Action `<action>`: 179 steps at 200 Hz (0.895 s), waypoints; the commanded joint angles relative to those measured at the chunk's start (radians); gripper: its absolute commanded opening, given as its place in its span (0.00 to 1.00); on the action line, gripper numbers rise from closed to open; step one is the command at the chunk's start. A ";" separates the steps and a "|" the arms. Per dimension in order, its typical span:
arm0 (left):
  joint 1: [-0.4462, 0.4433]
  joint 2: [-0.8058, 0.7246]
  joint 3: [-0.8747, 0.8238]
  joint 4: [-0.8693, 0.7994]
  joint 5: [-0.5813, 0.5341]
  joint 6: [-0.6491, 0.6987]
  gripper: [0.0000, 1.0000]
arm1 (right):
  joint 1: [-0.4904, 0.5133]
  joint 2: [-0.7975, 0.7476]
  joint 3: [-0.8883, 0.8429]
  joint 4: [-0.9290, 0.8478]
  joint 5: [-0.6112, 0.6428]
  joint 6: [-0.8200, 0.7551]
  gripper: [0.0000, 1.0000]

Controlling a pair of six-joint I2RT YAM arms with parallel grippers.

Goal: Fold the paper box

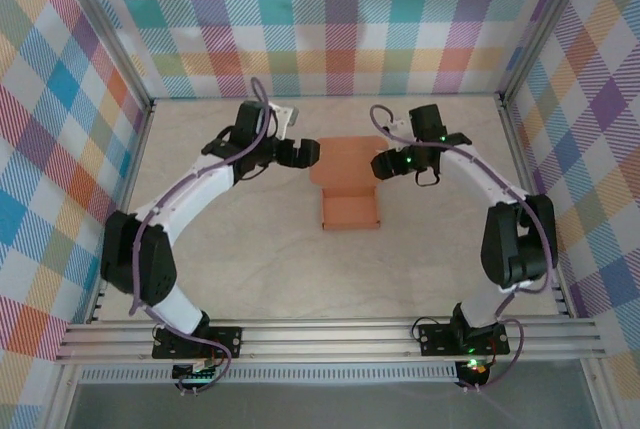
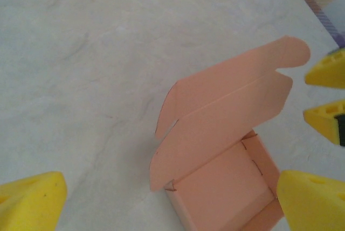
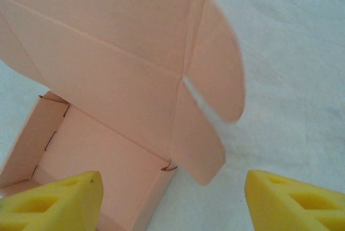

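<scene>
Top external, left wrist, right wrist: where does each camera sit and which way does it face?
Top external: above and behind the bases, looking down on the table; both arms show, left gripper and right gripper flanking the paper box.
Left wrist: on the left arm, looking down at the box from its left; left fingers in the bottom corners.
Right wrist: on the right arm, close over the raised lid; right fingers along the bottom.
Shared: both wrist views show the box's open tray and raised lid.

Box (image 1: pixel 347 187) is coloured salmon-orange; pads (image 2: pixel 32 201) yellow; table (image 1: pixel 290 274) veined beige; walls (image 1: pixel 300 19) patterned in pastel plaid; arms (image 1: pixel 190 194) white-and-black.
</scene>
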 commanded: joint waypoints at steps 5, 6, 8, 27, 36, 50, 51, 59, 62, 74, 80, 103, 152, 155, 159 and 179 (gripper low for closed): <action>0.042 0.131 0.191 -0.226 0.170 0.196 1.00 | -0.025 0.027 0.105 -0.102 -0.138 -0.140 0.70; 0.043 0.137 0.199 -0.232 0.173 0.199 1.00 | -0.026 0.028 0.107 -0.105 -0.141 -0.143 0.70; 0.044 0.149 0.213 -0.246 0.180 0.203 1.00 | -0.025 0.029 0.109 -0.109 -0.146 -0.150 0.70; 0.048 0.231 0.312 -0.348 0.219 0.277 0.98 | -0.033 0.037 0.112 -0.119 -0.187 -0.196 0.70; 0.048 0.247 0.314 -0.339 0.218 0.302 0.98 | -0.038 0.045 0.114 -0.123 -0.208 -0.223 0.71; 0.049 0.268 0.320 -0.323 0.231 0.315 0.96 | -0.041 0.071 0.149 -0.150 -0.225 -0.252 0.70; 0.049 0.270 0.321 -0.323 0.232 0.317 0.95 | -0.041 0.073 0.152 -0.153 -0.225 -0.253 0.70; 0.049 0.292 0.342 -0.340 0.255 0.324 0.93 | -0.041 0.094 0.182 -0.176 -0.239 -0.264 0.70; 0.049 0.301 0.352 -0.350 0.263 0.329 0.91 | -0.041 0.102 0.195 -0.187 -0.246 -0.268 0.69; 0.049 0.329 0.385 -0.390 0.297 0.343 0.87 | -0.041 0.134 0.249 -0.236 -0.280 -0.290 0.68; 0.048 0.338 0.392 -0.398 0.300 0.348 0.86 | -0.041 0.149 0.268 -0.250 -0.278 -0.296 0.66; 0.049 0.354 0.399 -0.412 0.292 0.370 0.78 | -0.041 0.195 0.317 -0.286 -0.245 -0.316 0.59; 0.049 0.410 0.437 -0.436 0.279 0.370 0.59 | -0.044 0.317 0.463 -0.412 -0.239 -0.372 0.52; 0.049 0.412 0.439 -0.437 0.282 0.370 0.57 | -0.044 0.323 0.471 -0.421 -0.247 -0.378 0.51; 0.049 0.412 0.439 -0.438 0.287 0.369 0.56 | -0.043 0.328 0.479 -0.436 -0.260 -0.390 0.51; 0.048 0.411 0.443 -0.444 0.308 0.367 0.51 | -0.043 0.334 0.488 -0.510 -0.333 -0.463 0.49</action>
